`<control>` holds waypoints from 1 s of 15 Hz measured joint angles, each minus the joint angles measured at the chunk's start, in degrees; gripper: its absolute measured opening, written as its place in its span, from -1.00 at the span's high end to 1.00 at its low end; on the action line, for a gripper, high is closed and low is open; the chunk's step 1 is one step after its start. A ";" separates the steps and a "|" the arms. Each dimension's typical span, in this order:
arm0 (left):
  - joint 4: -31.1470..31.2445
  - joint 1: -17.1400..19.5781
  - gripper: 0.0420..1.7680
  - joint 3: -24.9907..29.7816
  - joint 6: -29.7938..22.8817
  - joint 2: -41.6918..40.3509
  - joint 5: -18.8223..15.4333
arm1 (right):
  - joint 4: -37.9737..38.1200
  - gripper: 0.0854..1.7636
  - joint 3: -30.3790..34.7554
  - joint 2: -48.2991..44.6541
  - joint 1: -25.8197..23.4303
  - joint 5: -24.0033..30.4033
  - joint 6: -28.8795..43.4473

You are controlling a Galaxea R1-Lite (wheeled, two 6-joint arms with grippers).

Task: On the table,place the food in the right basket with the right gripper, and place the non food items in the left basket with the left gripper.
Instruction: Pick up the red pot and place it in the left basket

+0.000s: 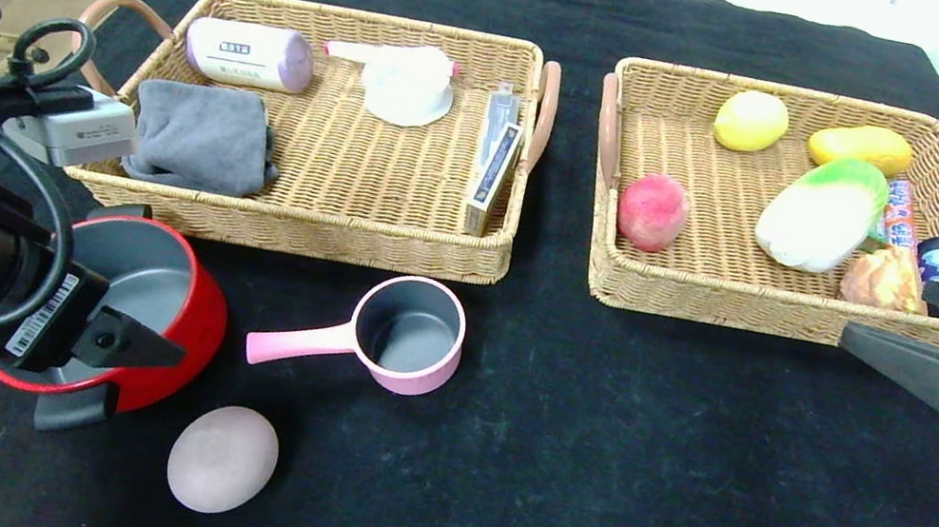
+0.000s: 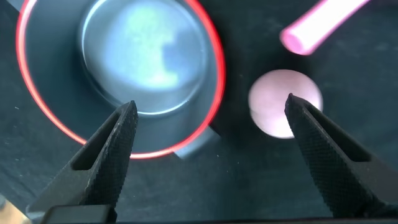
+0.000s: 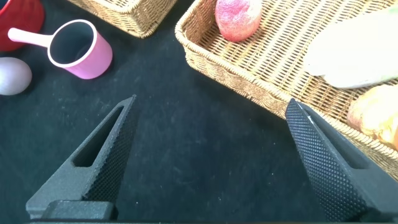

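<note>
Right now the egg-shaped lump (image 1: 222, 459) lies on the black worktop (image 1: 586, 477), at about 7 o'clock in the head view. It is the only food not in a basket. Just beside it, toward 10 o'clock, sits the red pot (image 1: 175, 318), and the small pink saucepan (image 1: 404, 334) stands close by at 1 o'clock from the lump, its handle pointing toward the pot.

The left gripper (image 1: 121, 376) hangs over the near rim of the red pot. Its fingers (image 2: 112, 149) are wide apart and hold nothing.

The left basket (image 1: 322, 223) is at 11 o'clock. Inside it are a grey cloth (image 1: 198, 134), a lilac tube (image 1: 248, 53), a white thing (image 1: 407, 88) and a card box (image 1: 495, 162) leaning on the side wall.

The right basket (image 1: 715, 297) is at 1 o'clock. It holds the napa cabbage (image 1: 821, 214), the burger bun (image 1: 884, 279), a red peach (image 1: 653, 211) and two yellow fruits (image 1: 751, 120).

The right gripper (image 1: 912, 327) waits at 3 o'clock, by the near corner of the right basket. Its fingers (image 3: 106, 155) are wide apart too, with nothing between them.
</note>
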 joint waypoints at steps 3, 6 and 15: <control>-0.83 1.38 -0.94 -0.46 -1.16 2.60 0.04 | 0.00 -0.94 0.00 0.00 -0.07 0.00 0.00; -1.63 1.61 -0.94 -0.55 -2.15 4.71 0.13 | 0.00 -0.94 0.00 0.00 -0.13 0.00 -0.02; -1.79 3.36 -0.94 -1.84 -5.12 9.79 0.02 | 0.00 -0.94 0.26 0.11 -0.10 0.06 0.00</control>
